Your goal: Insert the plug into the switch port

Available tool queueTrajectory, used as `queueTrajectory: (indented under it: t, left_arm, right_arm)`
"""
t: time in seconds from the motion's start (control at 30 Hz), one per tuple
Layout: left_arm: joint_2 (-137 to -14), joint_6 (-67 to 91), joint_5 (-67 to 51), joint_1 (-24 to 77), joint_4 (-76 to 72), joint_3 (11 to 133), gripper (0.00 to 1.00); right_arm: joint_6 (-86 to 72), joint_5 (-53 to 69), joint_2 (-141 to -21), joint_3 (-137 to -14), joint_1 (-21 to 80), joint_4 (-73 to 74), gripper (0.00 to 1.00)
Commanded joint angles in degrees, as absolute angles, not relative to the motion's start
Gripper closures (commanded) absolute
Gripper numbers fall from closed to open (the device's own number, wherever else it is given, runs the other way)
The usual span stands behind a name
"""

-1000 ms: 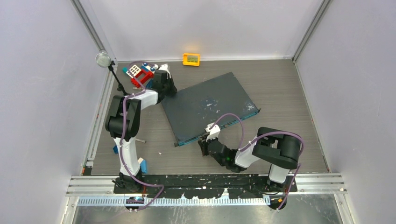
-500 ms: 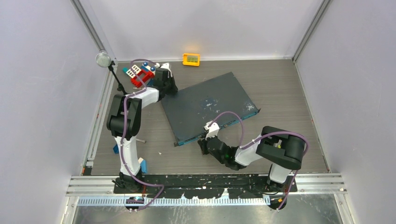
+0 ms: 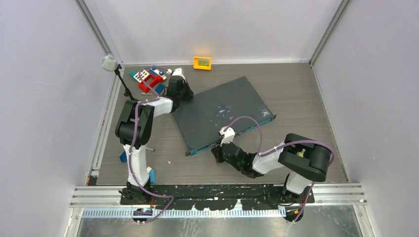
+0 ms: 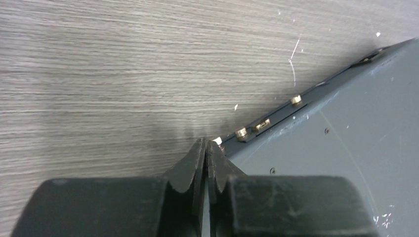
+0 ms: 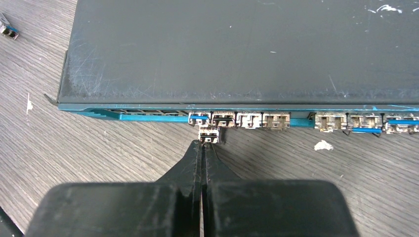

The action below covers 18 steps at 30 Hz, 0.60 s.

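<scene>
Teal-blue trim runs along the front face (image 5: pixel 148 117) of the dark-grey network switch (image 5: pixel 237 44), directly ahead of my right gripper (image 5: pixel 203 144). Its fingers are pressed together, and the small metal plug (image 5: pixel 208 134) sits just past their tips, touching them. I cannot tell whether they nip its tail or merely butt against it. The plug's far end reaches the row of switch ports (image 5: pixel 223 119), roughly between the first two sockets from the left, and its body lies outside them. Ahead and far to the left of this pincer, a second small metal connector (image 5: pixel 7 29) lies on the wood-grain table (image 5: pixel 99 163). My left gripper (image 4: pixel 205 144) is closed too, tips together against the switch's rear corner. Brass fittings (image 4: pixel 295 99) line the edge ahead and to the right of those tips.
</scene>
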<state>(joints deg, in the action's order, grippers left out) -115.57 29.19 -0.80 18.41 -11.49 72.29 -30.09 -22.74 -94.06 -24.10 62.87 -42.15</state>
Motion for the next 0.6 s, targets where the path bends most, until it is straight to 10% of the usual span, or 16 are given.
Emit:
queueTrajectory:
  t: [0.0,0.57]
  left_arm:
    - [-119.57,35.20,-1.84,20.42,-22.81,68.75,0.92]
    - [-127.86,45.28,15.66,19.60,-18.83,79.61,0.93]
  right_arm:
    - [-29.13,-35.73,-90.45,-22.92,58.05,-41.03,0.99]
    - [-30.52,-33.77,-88.35,-21.14,58.07,-39.82,1.00]
